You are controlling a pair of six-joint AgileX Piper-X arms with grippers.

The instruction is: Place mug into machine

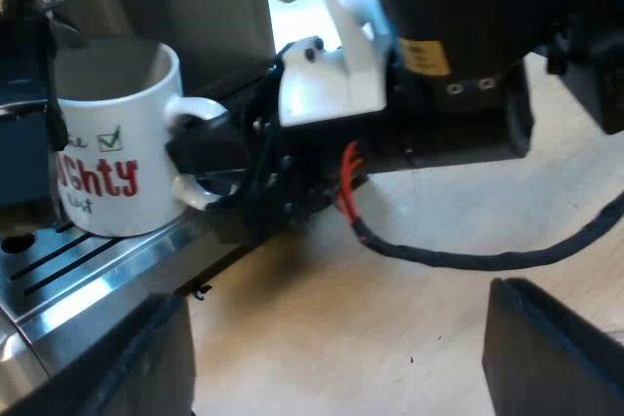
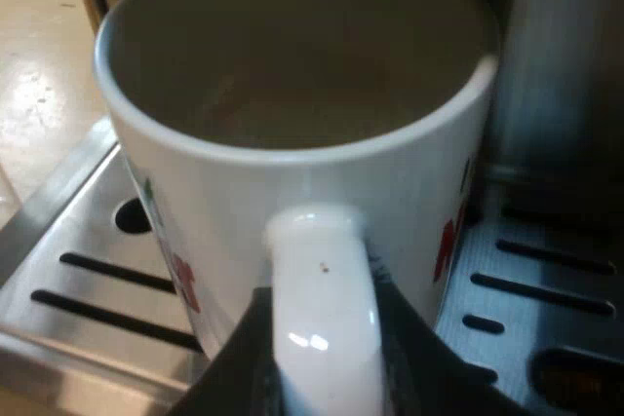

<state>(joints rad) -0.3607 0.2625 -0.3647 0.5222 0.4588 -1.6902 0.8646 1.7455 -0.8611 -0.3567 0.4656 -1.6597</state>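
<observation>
The right gripper [image 2: 322,338] has its two fingers [image 2: 419,362] clenched on the handle [image 2: 322,289] of the one white mug [image 2: 292,172]. The mug stands on the slotted drip tray [image 2: 88,270] of the espresso machine [image 2: 556,75]. The left gripper [image 1: 341,362] hangs over the table [image 1: 439,309], its two fingers spread wide and grasping nothing.

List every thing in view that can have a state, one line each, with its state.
mug: upright on the drip tray, looks empty, held by its handle.
right hand: shut on the mug's handle.
left hand: open, holding nothing, over the table.
</observation>
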